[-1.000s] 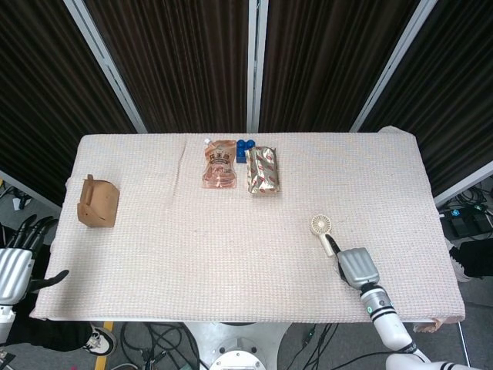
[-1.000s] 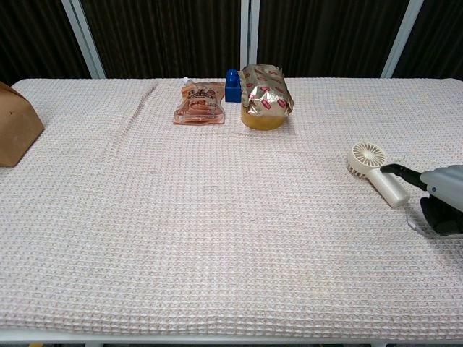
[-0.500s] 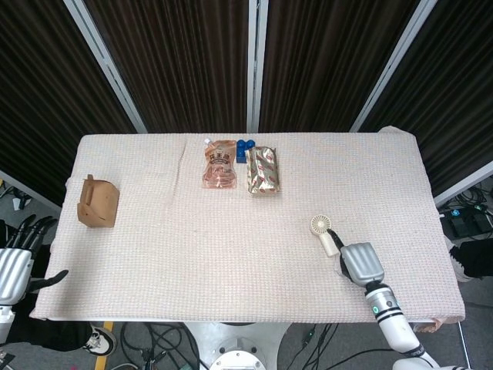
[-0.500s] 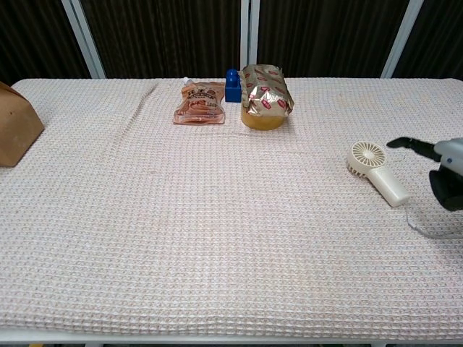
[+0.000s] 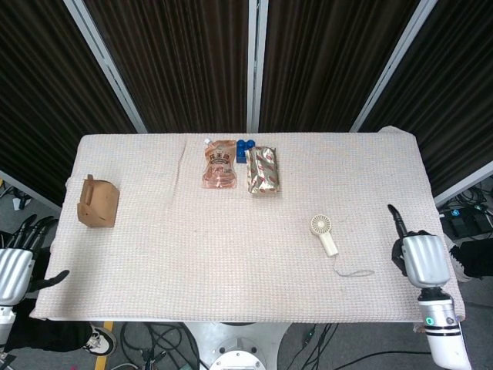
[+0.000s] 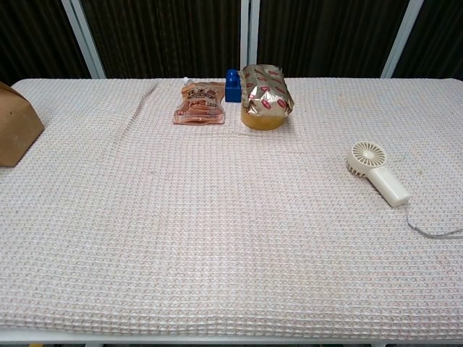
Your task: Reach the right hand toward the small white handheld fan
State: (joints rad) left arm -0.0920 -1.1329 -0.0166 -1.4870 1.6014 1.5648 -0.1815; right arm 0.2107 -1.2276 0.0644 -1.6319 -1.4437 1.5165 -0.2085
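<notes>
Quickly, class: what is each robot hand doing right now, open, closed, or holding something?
Left hand: holds nothing, fingers apart, at the table's left edge; open.
Right hand: holds nothing; one finger points out, the rest hidden, so it cannot be told.

The right hand [image 5: 417,255] has a silver-grey, boxy back plate with rounded corners and black fingers [image 5: 395,218]. Below it comes a black wrist band, then a white cylindrical forearm segment carrying a small green ring-shaped light. The left hand [image 5: 17,262] shows the same silver-grey shell, ribbed with fine dark lines, with slim black fingers [image 5: 31,230] and a black thumb. Only the head view shows either hand.
</notes>
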